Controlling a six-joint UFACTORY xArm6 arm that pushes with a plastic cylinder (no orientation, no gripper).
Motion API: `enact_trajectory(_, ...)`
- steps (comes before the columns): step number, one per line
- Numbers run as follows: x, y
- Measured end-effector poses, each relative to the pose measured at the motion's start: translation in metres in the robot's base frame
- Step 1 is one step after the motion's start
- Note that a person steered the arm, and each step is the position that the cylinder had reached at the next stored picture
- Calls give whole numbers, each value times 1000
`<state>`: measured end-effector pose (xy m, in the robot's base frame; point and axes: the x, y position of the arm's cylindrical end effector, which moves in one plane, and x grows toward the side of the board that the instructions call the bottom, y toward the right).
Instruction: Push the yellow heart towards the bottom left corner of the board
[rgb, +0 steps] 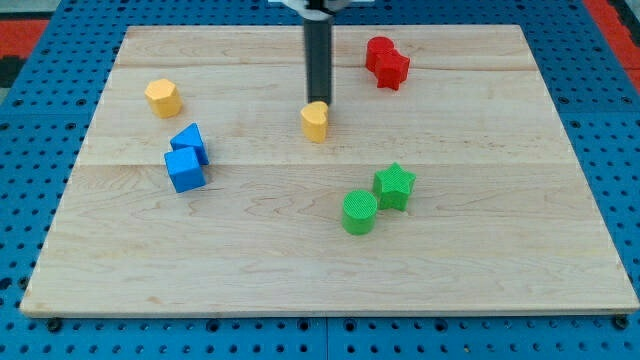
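The yellow heart (315, 122) lies near the middle of the wooden board (480, 290), a little towards the view's top. My tip (319, 103) is right at the heart's upper edge, touching it or nearly so. The dark rod comes down from the view's top. The board's bottom left corner (30, 310) is far from the heart, down and to the view's left.
A yellow hexagonal block (162, 98) lies at the upper left. Two blue blocks (187, 158) sit together left of centre, between the heart and the bottom left corner. A green cylinder (359, 212) and green star (395, 186) lie lower right of centre. Two red blocks (386, 62) lie at the top.
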<state>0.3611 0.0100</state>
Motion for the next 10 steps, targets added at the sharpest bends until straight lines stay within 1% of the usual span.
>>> enact_trajectory(1, 54, -38)
enact_trajectory(2, 107, -43)
enact_trajectory(3, 115, -8)
enact_trajectory(4, 149, -59)
enact_trajectory(6, 155, -172)
enact_trajectory(7, 165, -229)
enact_trajectory(8, 177, -221)
enact_trajectory(10, 177, -214)
